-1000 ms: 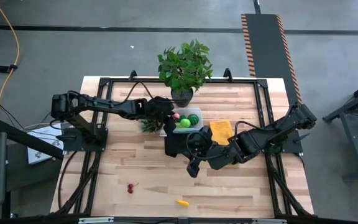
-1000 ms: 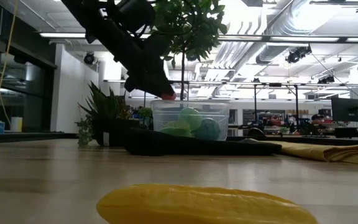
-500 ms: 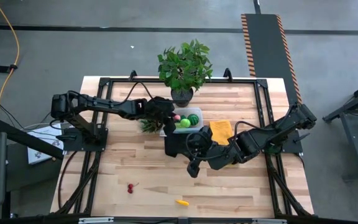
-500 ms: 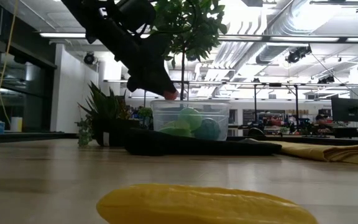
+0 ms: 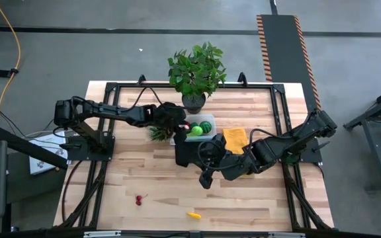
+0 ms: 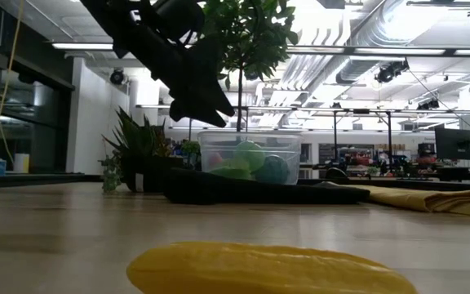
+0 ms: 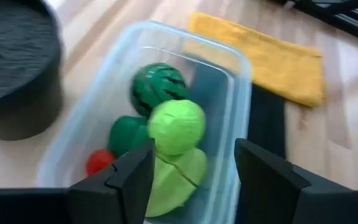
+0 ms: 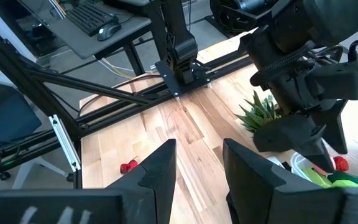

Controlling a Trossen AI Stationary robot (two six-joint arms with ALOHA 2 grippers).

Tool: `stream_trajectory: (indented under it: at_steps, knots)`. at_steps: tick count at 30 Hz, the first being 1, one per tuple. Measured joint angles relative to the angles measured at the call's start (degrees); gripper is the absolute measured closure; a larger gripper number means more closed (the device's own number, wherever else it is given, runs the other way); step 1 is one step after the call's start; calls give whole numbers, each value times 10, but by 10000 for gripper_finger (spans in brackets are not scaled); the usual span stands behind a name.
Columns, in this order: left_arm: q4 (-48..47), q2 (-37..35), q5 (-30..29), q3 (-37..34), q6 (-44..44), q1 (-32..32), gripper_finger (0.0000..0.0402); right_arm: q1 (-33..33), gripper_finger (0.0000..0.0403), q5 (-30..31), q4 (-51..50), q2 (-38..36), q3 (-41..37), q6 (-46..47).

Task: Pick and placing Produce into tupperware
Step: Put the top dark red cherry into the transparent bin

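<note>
— Hovering right over the tupperware (image 5: 198, 127), that's where the left gripper (image 7: 191, 180) is sitting, fingers standing apart with nothing between them.

— And what's lying in the box?

— I'm seeing a dark green striped ball (image 7: 158, 88), a bright light green ball (image 7: 177, 126) pressing against it, a plain dark green piece (image 7: 127, 135) beside that, a pale leafy piece (image 7: 179, 175) underneath, and a small red berry (image 7: 99, 162) tucked in the corner. The walls are showing clear and faintly blue, with rounded corners.

— What's the box resting on?

— It's sitting on the table beside a black folded cloth (image 6: 251, 192), with a yellow cloth (image 5: 235, 139) lying flat just beside it. A dark round pot (image 7: 17, 68) is standing next to the box, and a spiky green plant (image 6: 133, 147) too.

— Anything waiting outside?

— Red cherries (image 5: 138, 199) are lying well apart on the pale plank table (image 5: 131, 178), and a smooth yellow piece (image 5: 193, 214) is sitting near the front edge.

— The right gripper (image 8: 199, 174)?

— It's hanging high above the black cloth, fingers a little apart, nothing in them.
</note>
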Motion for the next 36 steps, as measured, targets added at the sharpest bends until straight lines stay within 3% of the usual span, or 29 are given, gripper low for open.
stream_trajectory:
  at_steps: [13,24,27,36]
  knots:
    - [-2,-31,134,0,-1,0,264,0,279,0,-7,0,0,0]
    - [-4,-57,396,0,-101,-15,268,0,279,-15,-16,0,0,0]
    - [-5,-64,422,0,-121,-45,268,1,279,-23,-18,0,0,0]
    - [-2,-66,423,0,-203,-173,268,12,279,-35,-19,0,0,-5]
